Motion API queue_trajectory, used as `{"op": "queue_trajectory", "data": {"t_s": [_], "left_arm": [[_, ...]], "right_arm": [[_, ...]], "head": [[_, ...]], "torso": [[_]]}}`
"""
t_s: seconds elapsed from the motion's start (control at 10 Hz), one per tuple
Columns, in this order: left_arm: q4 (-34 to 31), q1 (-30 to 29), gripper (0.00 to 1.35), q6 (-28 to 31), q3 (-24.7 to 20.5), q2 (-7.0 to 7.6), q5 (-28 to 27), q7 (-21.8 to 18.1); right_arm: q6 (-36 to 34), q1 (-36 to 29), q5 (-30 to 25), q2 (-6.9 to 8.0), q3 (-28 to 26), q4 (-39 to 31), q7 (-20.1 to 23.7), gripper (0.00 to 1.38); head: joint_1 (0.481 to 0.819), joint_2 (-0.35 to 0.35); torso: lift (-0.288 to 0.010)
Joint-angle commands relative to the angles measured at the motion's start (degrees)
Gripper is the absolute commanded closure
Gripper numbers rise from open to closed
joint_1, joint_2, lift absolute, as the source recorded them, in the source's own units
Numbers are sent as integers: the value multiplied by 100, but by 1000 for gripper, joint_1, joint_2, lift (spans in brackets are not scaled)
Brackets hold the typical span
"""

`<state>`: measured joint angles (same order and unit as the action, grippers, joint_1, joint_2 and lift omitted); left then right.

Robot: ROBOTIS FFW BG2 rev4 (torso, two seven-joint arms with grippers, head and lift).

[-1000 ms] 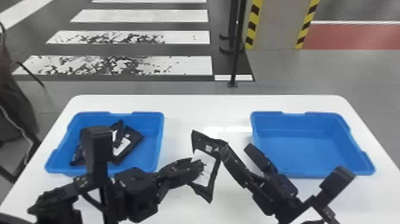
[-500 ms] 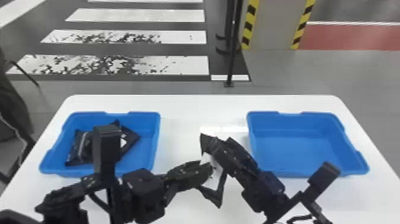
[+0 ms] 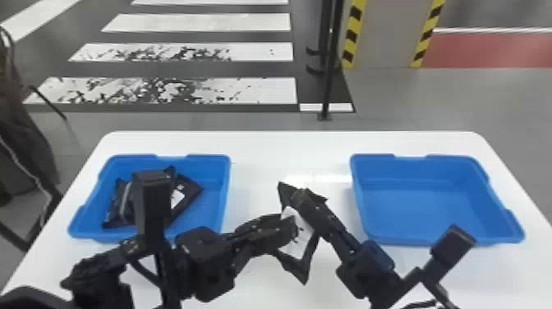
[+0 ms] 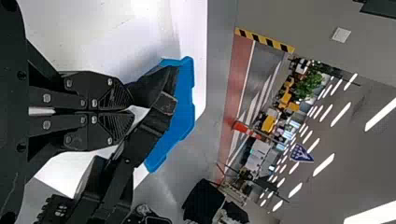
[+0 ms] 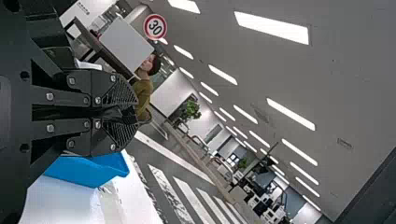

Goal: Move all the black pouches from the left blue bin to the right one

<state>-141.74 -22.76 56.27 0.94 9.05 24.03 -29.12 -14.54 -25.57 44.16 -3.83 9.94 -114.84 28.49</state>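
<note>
left gripper [image 3: 290,230] and right gripper [image 3: 303,200] both pinch one pouch [image 3: 297,246]; other pouches [image 3: 188,190] await in the nine-o'clock bin [image 3: 214,197], none yet in the three-o'clock bin [image 3: 419,213].

Black 2-finger L gripper [image 3: 292,228] & flat black pouch w/ white label [image 3: 300,243] shifted right; black 2-finger R gripper [image 3: 302,199] closer in.
</note>
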Motion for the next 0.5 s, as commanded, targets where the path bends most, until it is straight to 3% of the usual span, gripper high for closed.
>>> {"op": "queue_trajectory", "data": {"t_s": [0.0,0.1,0.2,0.4], "left_arm": [[118,-58,653,-199,-140,-123,53,20],[118,-128,209,-199,-208,-140,30,38],[118,-156,65,-199,-242,-140,19,38],[118,-170,170,-283,-357,-149,-15,38]], "right_arm": [[-50,83,131,-12,-45,30,-1,1277],[-50,294,86,-38,-228,171,-1,1277],[-50,547,-86,-100,-548,311,-10,1277],[-50,1123,-749,-258,-1405,789,-19,1277]], "head": [[695,38],[695,45],[695,40],[695,-8]], "torso": [[-140],[-140],[-140],[-140]]}}
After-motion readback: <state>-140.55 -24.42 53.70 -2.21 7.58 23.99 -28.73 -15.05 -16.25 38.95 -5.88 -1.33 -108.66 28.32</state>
